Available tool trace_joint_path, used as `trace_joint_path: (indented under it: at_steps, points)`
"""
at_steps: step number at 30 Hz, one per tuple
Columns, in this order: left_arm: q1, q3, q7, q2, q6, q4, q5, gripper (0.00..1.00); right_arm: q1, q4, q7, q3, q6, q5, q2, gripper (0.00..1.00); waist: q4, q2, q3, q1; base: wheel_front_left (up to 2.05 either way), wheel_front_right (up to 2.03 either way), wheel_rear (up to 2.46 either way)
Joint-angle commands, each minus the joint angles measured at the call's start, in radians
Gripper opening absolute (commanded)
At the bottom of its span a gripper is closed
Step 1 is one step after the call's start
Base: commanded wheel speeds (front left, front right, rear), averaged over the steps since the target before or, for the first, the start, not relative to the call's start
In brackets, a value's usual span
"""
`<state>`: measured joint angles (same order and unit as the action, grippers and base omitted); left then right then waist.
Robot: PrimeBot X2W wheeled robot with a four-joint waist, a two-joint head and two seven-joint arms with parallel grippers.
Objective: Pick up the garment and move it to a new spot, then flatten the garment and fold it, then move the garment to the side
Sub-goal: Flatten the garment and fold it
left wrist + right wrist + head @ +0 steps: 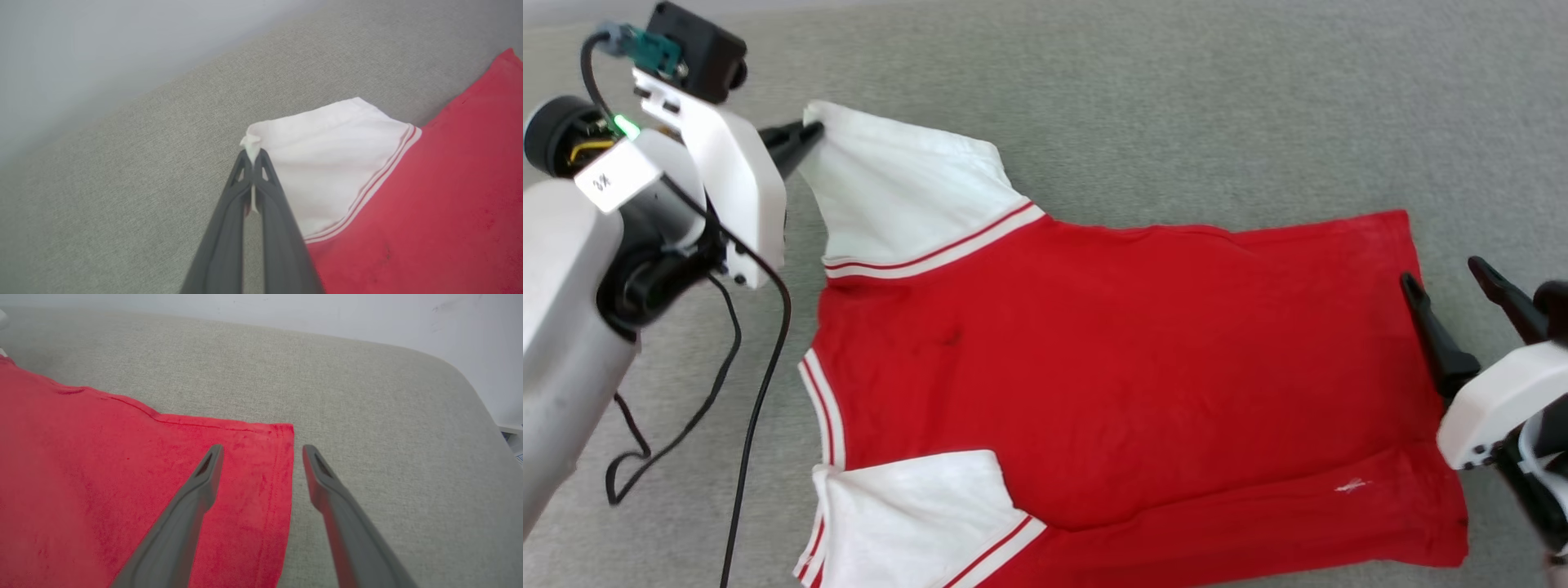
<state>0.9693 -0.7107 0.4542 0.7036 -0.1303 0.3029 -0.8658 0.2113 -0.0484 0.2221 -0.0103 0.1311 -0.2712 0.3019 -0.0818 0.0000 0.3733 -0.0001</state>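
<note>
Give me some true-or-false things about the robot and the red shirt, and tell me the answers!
1. The left gripper pinches the corner of a white sleeve of the garment. True.
2. The right gripper is shut on the hem. False: its fingers stand apart, one over the red cloth, one over the grey surface.
3. The garment is folded in half. False: only its near side is folded in, both sleeves showing.
4. The garment lies on a grey fabric surface. True.
</note>
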Motion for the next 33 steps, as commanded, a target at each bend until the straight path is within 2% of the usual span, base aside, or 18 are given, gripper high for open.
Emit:
trace_joint_path:
  at_steps: [1, 9, 15, 21, 33]
  points:
    - [-0.033, -0.002, -0.006, 0.014, 0.010, -0.038, -0.006, 0.00, 0.023, -0.006, 0.066, -0.001, -0.001, -0.012, 0.027, 1.00, 0.023, 0.0000, -0.017, 0.0001, 0.00, 0.00, 0.00]
    - [-0.159, -0.015, 0.032, 0.087, 0.084, -0.289, -0.016, 0.00, 0.142, 0.048, 0.453, -0.020, -0.001, -0.093, 0.132, 1.00, 0.062, 0.0000, -0.006, 0.0001, 0.00, 0.00, 0.00]
    - [-0.190, -0.014, 0.034, 0.113, 0.124, -0.425, 0.000, 0.00, 0.234, 0.109, 0.623, -0.019, -0.001, -0.114, 0.161, 1.00, 0.092, 0.0000, 0.023, 0.0001, 0.00, 0.00, 0.00]
    - [-0.198, -0.017, 0.041, 0.127, 0.146, -0.517, 0.013, 0.00, 0.308, 0.162, 0.707, 0.003, -0.001, -0.085, 0.163, 1.00, 0.118, 0.0000, 0.055, 0.0001, 0.00, 0.00, 0.00]
    - [-0.202, -0.038, 0.036, 0.112, 0.151, -0.566, 0.028, 0.00, 0.317, 0.301, 0.688, 0.094, -0.001, -0.057, 0.150, 1.00, 0.165, 0.0000, 0.104, 0.0001, 0.00, 0.00, 0.00]
